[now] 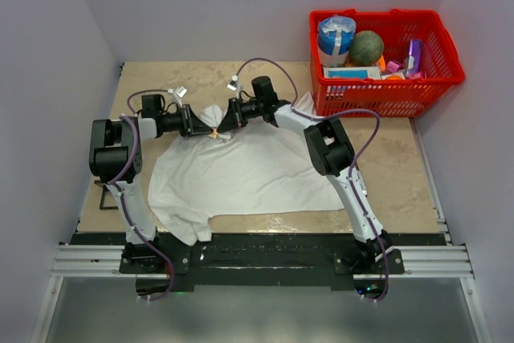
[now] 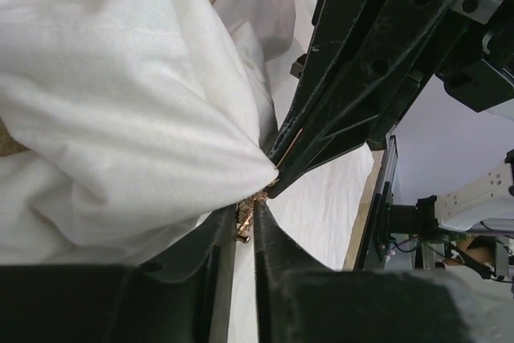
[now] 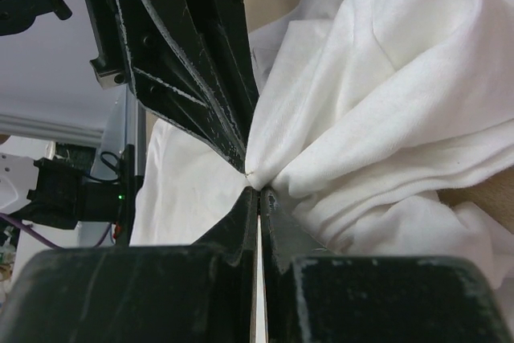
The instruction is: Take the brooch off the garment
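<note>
Surface (image 1: 401, 174): beige, stone-patterned, walled in pale grey on three sides. Shirt (image 1: 265, 170): white, wrinkled, spread over the middle of the surface, its near hem close to the arm bases. One far-left part is gathered into a raised peak where the two arms meet. Brooch (image 2: 244, 221): tiny and orange-gold, at the tip of that peak on the far-left part of the shirt. In the top view it shows as a small orange speck between the two pincers. Left pincer (image 2: 246, 234): reaches in from the left, fingers drawn together to a narrow slit with the brooch caught between their tips, so it is grasping the brooch. Whether the brooch is free of the cloth or fixed to it cannot be told, but the cloth touches it. Right pincer (image 3: 259, 198): reaches in from the right, tip to tip with the left one, fingers clenched on a pinch of the shirt just beside the brooch. The cloth fans out from that pinch in taut folds. Both pincers lie low and roughly level, pointing at each other. Basket (image 1: 438, 78): red plastic mesh with handles, at the far right corner of the surface, its near-left corner close to the shirt's right sleeve. It holds a blue-and-white roll (image 1: 336, 38), a dark green ball (image 1: 366, 47) and small mixed packets too small to tell apart.
</note>
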Robot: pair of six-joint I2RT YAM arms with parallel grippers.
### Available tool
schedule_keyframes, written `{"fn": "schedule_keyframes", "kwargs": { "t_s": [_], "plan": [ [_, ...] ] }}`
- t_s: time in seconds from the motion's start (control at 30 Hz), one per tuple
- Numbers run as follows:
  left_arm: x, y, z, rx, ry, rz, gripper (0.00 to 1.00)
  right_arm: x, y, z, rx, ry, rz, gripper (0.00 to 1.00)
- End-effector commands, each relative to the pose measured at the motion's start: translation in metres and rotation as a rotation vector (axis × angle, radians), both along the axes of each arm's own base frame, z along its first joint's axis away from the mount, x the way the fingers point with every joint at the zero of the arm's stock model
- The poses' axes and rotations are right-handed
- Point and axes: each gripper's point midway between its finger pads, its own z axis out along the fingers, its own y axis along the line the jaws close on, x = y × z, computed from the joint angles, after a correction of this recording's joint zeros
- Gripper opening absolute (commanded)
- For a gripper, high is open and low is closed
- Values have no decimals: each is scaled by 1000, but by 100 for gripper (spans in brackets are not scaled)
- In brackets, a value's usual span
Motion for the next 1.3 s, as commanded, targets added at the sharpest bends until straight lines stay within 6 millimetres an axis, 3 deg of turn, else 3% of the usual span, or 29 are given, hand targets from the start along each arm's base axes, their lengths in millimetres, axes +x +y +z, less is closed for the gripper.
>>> {"fn": "schedule_keyframes", "kwargs": {
  "t_s": [0.0, 0.1, 0.2, 0.23, 0.37, 0.47, 0.6, 0.8, 0.97, 1.03, 1.1, 1.13, 1.2, 1.27],
  "plan": [
    [5, -5, 19, -45, -68, -42, 13, -2, 2, 19, 27, -35, 17, 0],
    [3, -6, 19, -47, -65, -44, 3, 0, 1, 17, 21, -34, 11, 2],
    [2, -5, 17, -34, -57, -38, 0, 4, 0, 17, 2, -43, -11, 23],
    [3, -3, 14, -17, -48, -28, 0, 6, -2, 16, -3, -47, -18, 35],
    [-7, 6, 5, 74, 33, 8, 0, 8, -9, 24, 12, -84, 0, 52],
    [-17, 14, 9, 97, 46, 32, 0, 9, -16, 36, 53, -97, 28, 57],
    [-36, 17, 13, 91, 84, -3, 0, 18, -25, 48, 75, -118, 17, 59],
    [-56, 30, 9, 159, 142, 29, 0, 36, -31, 29, -39, -163, -69, 61],
    [-65, 49, 11, 209, 139, 47, 0, 43, -31, 43, -32, -207, -84, 61],
    [-69, 47, 19, 173, 130, 15, 0, 46, -34, 50, -45, -236, -101, 60],
    [-65, 41, 36, 105, 68, -5, 0, 55, -38, 65, -86, -293, -166, 59],
    [-51, 40, 46, 96, -30, 1, 0, 57, -43, 67, -111, -313, -182, 58],
    [-40, 36, 62, 64, -66, 48, 0, 70, -54, 88, -166, -390, -266, 56],
    [-13, 34, 86, 53, -189, 85, 0, 77, -65, 100, -220, -451, -309, 52]
  ]
}}
